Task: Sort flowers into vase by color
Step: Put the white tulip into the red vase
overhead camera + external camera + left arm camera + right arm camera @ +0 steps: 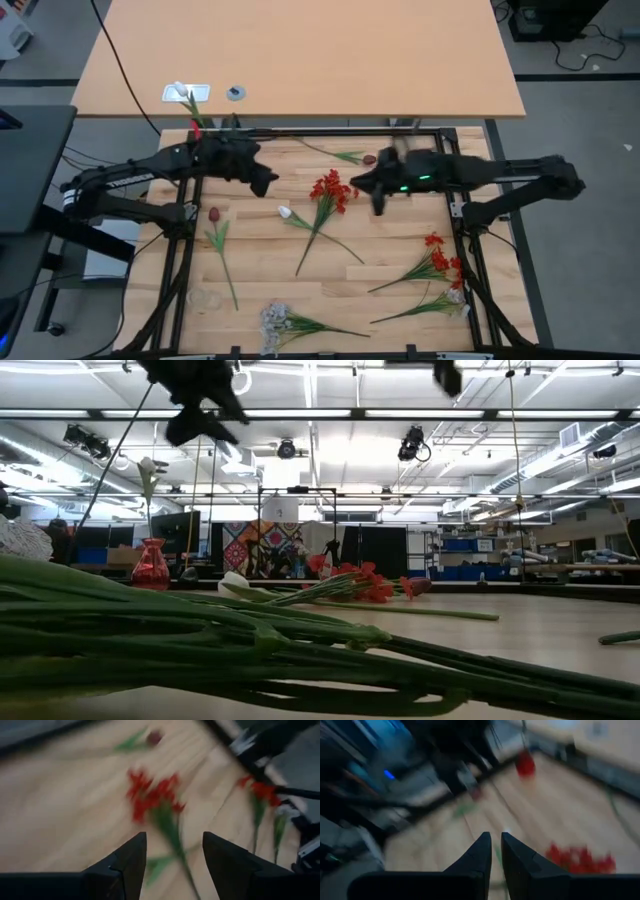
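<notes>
Red blossom stems lie mid-table (331, 190) and at the right (440, 262). A white bloom (285, 212) lies beside the middle red stem. One maroon tulip (213, 216) lies at the left, and another bud (368, 158) lies near the far edge. Pale flowers (276, 319) lie at the near edge. A red vase (197, 130) (151, 565) at the far left holds a white flower (180, 93). My left gripper (268, 183) (175, 837) hangs open above the table, left of the middle red blossoms (152, 797). My right gripper (378, 200) (496, 836) hovers shut to their right, holding nothing.
A black frame (330, 132) borders the wooden work board. A larger table (300, 50) lies beyond it, with a small white plate and a round disc. In the low view, green stems (250, 645) fill the foreground. Bare board lies between the flowers.
</notes>
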Robot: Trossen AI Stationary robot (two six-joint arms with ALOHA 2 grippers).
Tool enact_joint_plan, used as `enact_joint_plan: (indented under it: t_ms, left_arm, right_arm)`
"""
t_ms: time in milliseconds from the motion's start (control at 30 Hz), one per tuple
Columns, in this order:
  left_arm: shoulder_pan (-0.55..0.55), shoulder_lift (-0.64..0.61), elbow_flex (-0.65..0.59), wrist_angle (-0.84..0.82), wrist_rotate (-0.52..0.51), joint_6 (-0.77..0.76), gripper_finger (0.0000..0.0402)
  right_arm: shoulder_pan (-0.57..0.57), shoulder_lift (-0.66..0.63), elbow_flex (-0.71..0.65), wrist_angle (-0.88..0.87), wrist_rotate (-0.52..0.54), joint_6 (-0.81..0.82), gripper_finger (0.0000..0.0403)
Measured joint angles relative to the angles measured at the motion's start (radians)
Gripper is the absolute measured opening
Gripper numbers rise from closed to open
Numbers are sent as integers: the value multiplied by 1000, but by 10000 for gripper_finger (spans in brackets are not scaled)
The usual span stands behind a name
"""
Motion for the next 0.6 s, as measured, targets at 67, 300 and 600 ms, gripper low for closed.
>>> enact_joint_plan:
  t_ms: [67, 300, 600]
  left_arm:
    - [-6, 0, 0, -89, -2, -61, 198]
    - [-41, -2, 0, -247, -103, -126, 198]
    - [-32, 30, 0, -252, -131, -146, 199]
  right_arm:
    - [-6, 83, -1, -27, -18, 50, 52]
    - [16, 389, 59, -13, -132, 20, 57]
    - [25, 730, 299, -4, -116, -48, 94]
